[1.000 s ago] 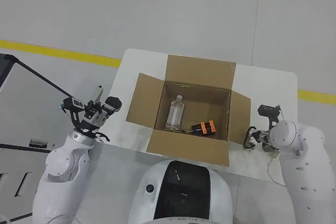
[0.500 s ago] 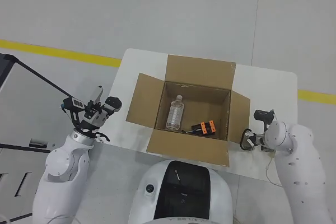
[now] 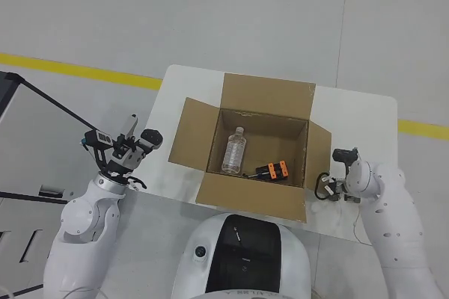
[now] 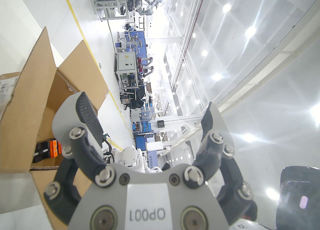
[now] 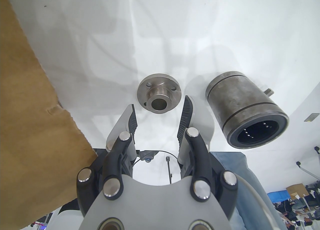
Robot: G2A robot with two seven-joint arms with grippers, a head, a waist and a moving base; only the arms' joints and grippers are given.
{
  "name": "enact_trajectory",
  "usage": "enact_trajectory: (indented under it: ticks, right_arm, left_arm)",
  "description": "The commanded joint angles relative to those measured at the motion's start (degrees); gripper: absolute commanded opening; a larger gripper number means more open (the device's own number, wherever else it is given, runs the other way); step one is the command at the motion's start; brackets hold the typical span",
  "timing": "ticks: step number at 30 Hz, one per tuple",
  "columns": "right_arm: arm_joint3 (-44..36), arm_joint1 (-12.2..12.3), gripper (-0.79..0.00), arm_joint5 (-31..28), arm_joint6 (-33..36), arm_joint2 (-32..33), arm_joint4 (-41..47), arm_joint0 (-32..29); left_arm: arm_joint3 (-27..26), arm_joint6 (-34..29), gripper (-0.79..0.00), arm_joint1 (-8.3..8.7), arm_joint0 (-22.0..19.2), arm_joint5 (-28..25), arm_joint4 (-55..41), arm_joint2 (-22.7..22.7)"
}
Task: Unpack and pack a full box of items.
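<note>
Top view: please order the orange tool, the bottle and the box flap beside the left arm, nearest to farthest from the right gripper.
1. orange tool: in the box, nearest the right gripper.
2. bottle: in the box, farther across.
3. box flap: outside, toward the left arm.

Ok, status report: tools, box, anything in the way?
Left tool open, empty. Right tool open, at flanged hub. Box open, bottle inside. Cylinder close beside hub.

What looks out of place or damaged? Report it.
Nothing stands out. The bottle lies on its side in the open box; the metal flange and metal cylinder sit apart on the table, before the open right gripper.
</note>
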Motion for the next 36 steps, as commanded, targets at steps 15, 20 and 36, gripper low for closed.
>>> enact_trajectory:
  ticks: [15,20,36]
  right_arm:
    - [2.8,0.2,-0.449,-1.3,-2.1,0.7,1.2,-0.1]
    - [3.5,0.1,-0.465,-1.6,-3.3,0.4,1.9,0.1]
    - [5.9,0.0,-0.659,-1.1,-4.9,-0.8,1.9,0.8]
  left_arm:
    - [0.0,0.0,0.000,0.00,0.0,0.0,0.0,0.0]
    - [0.0,0.0,0.000,0.00,0.0,0.0,0.0,0.0]
    - [0.0,0.0,0.000,0.00,0.0,0.0,0.0,0.0]
